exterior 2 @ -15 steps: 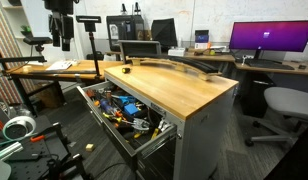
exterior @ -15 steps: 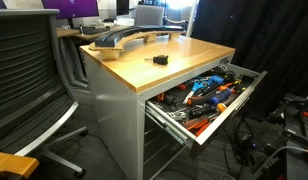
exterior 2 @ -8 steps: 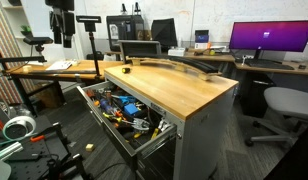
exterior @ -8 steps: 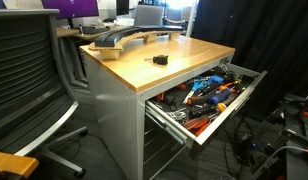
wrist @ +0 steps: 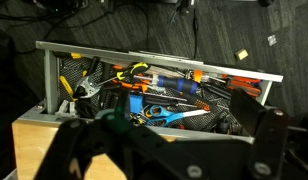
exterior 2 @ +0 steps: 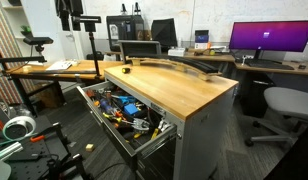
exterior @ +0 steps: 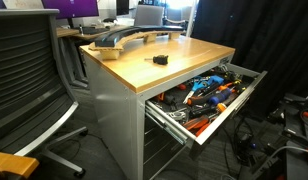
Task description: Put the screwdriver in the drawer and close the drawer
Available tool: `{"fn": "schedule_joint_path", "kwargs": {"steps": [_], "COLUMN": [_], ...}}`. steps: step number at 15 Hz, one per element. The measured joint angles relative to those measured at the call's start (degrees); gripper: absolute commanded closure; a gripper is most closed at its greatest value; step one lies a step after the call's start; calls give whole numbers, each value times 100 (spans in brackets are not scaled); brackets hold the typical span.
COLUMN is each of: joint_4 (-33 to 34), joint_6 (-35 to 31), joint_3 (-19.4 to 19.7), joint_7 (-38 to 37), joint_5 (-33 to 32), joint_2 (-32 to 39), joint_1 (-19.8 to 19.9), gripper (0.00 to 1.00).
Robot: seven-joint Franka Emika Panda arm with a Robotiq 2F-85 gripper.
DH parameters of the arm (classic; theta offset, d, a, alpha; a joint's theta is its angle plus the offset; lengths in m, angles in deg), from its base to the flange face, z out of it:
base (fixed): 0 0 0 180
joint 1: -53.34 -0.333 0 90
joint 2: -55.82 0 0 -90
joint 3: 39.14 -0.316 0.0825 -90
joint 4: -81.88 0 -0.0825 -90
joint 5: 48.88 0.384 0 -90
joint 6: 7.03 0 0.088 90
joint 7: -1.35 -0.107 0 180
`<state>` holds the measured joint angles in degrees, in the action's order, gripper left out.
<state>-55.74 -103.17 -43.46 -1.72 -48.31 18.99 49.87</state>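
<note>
Both exterior views are bright, evenly lit and low in resolution. The wrist view is dim; the gripper (wrist: 169, 148) looms dark and blurred, the drawer (wrist: 49, 85) beyond it sharper.

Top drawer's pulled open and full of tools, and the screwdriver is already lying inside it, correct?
Not quite. The drawer is open and full of tools, but the screwdriver isn't inside it. An exterior view shows it lying on the wooden worktop, back from the drawer edge.

an office lab: monitors (exterior 2: 266, 38) on desks (exterior 2: 44, 70), office chairs (exterior: 29, 80), a workbench (exterior 2: 179, 88), a drawer (exterior: 239, 104) of tools (exterior: 209, 92).
</note>
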Motion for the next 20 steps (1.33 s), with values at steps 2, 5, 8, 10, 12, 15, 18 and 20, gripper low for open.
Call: {"fn": "schedule_joint_path", "kwargs": {"steps": [2, 5, 8, 10, 12, 15, 18, 20], "joint_4": [0, 0, 0, 0, 0, -38, -202, -333], "joint_6": [0, 0, 0, 0, 0, -129, -1105, -1921], "joint_3": [-1, -2, -2, -2, -2, 11, 15, -57], "joint_7": [0, 0, 0, 0, 0, 0, -64, -64], "joint_5": [0, -1, -1, -1, -1, 113, 814, 1210], "joint_2": [14, 14, 14, 15, 14, 15, 115, 295], "joint_1": [0, 0, 0, 0, 0, -2, -51, -173], "gripper": [0, 0, 0, 0, 0, 0, 0, 0]}}
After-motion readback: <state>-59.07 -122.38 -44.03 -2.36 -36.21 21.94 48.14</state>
